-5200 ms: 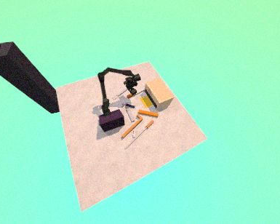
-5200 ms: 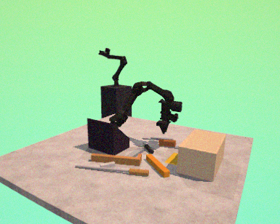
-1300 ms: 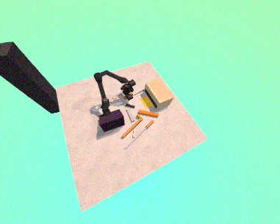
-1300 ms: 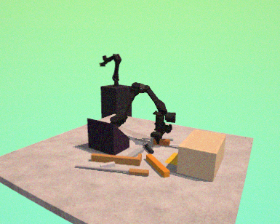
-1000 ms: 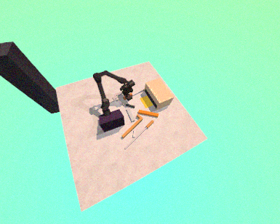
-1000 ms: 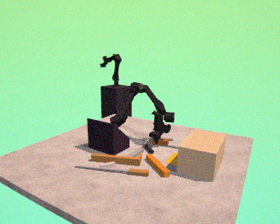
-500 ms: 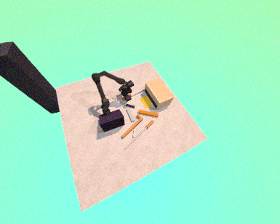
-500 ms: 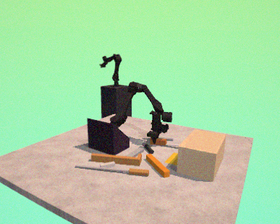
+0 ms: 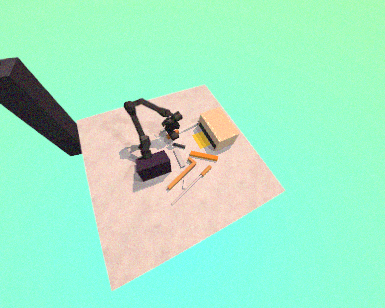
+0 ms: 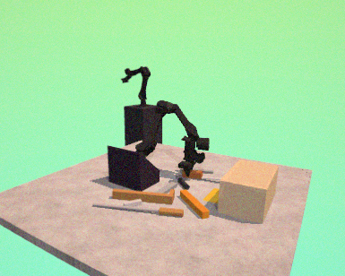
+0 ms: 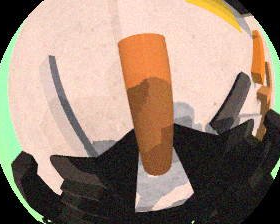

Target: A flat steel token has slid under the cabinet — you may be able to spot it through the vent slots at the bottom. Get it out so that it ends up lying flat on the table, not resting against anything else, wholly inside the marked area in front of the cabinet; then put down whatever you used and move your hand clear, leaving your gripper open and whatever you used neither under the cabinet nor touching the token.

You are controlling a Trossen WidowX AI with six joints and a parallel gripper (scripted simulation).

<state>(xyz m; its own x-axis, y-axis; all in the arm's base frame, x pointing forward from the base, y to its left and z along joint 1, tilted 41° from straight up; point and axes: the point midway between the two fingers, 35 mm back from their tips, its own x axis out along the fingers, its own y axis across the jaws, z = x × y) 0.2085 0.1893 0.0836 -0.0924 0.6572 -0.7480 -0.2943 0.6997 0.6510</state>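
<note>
Your end effector [image 9: 173,136] [image 10: 187,173] [image 11: 152,129] grips 1 orange handle [image 9: 176,131] [image 10: 194,174] [image 11: 150,70] above the worktop [image 9: 132,225] [image 10: 136,237] [image 11: 86,35], its rod pointing away from the cabinet [image 9: 218,126] [image 10: 245,190]; you cannot tell where the token lies.

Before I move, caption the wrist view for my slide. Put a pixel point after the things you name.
Gripper [image 11: 152,129] closed on an orange handle [image 11: 150,65], with part of a yellow patch [image 11: 218,11] at the upper right.

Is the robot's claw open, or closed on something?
Closed on something: the gripper grips an orange handle, which runs between its fingers in the wrist view.
</note>
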